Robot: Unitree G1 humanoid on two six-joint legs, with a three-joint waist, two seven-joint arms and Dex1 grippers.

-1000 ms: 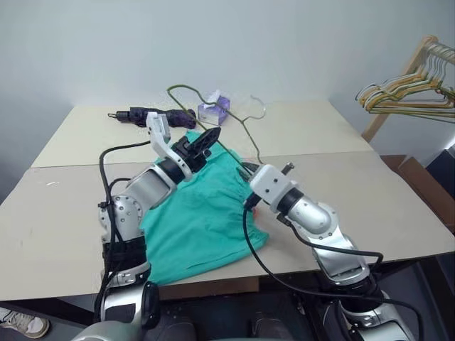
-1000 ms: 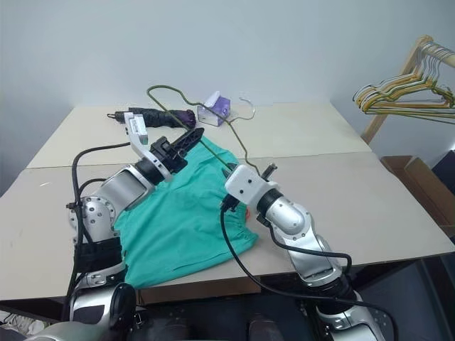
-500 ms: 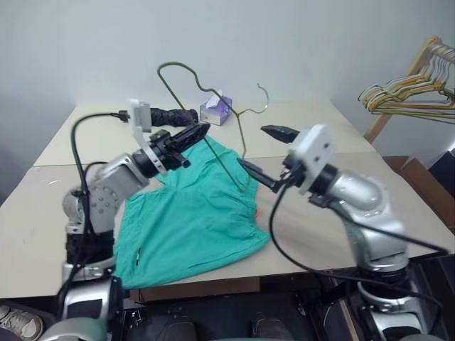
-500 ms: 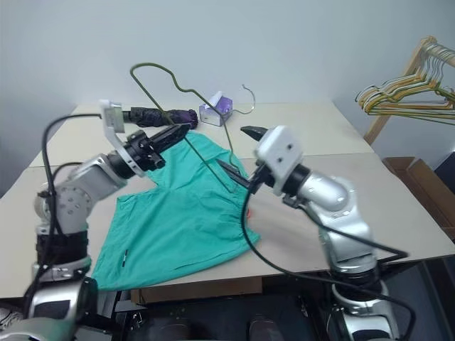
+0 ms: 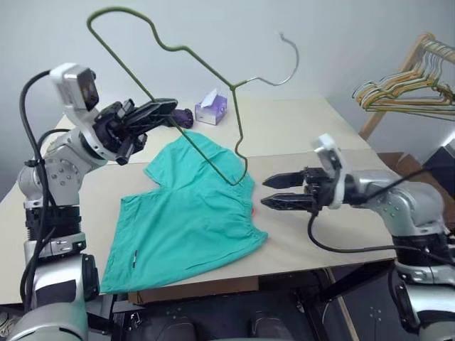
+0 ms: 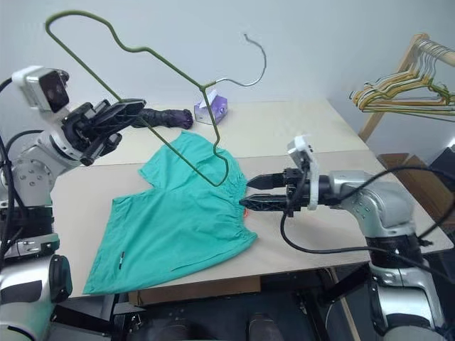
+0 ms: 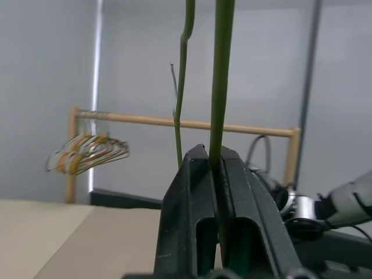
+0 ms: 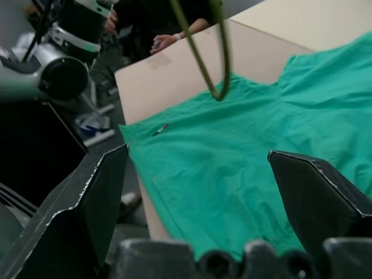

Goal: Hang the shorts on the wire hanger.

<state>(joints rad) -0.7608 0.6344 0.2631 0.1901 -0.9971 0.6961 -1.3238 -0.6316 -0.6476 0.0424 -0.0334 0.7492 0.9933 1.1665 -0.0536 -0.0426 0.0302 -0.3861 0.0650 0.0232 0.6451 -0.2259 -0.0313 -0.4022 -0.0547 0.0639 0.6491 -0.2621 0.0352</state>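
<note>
The left end effector (image 5: 153, 114) is pinching the wire hanger (image 5: 206, 60) up in the air. The right end effector (image 5: 274, 192), fingers spread, is pointing at the shorts (image 5: 185, 220) lying on the bench (image 5: 313, 135), at their 3 o'clock side.

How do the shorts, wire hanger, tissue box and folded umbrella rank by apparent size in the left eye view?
1. shorts
2. wire hanger, nearly as wide, but raised nearer the camera, so unsure
3. folded umbrella, mostly hidden by the left gripper
4. tissue box

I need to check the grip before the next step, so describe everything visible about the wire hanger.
The wire hanger is thin, green-coated metal wire, bent into an uneven outline with a small pale hook at one end. It is raised off the table and tilted, its lowest corner just above the shorts. The left gripper is shut on one straight side; nothing else touches it.
</note>
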